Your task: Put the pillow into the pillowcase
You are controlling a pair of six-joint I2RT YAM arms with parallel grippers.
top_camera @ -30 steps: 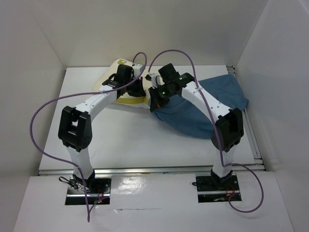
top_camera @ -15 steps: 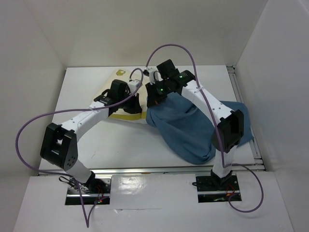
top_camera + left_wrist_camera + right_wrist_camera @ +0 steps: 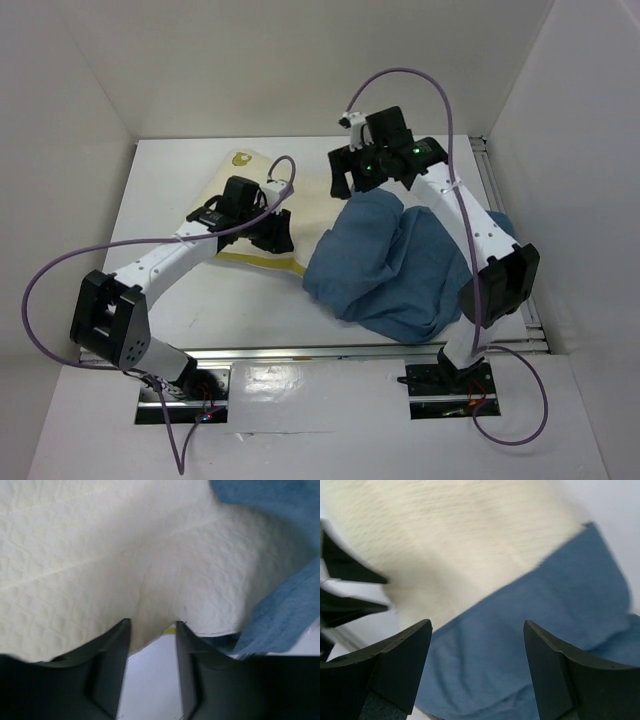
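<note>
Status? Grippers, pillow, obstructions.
Left gripper open at pillow edge. Right gripper open, empty, above pillowcase. Pillowcase covers one pillow end only. No obstruction seen.

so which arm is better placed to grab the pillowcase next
Right. The right gripper hangs open directly over the pillowcase where it meets the pillow; the left gripper sits at the pillow's edge, facing mostly pillow.
</note>
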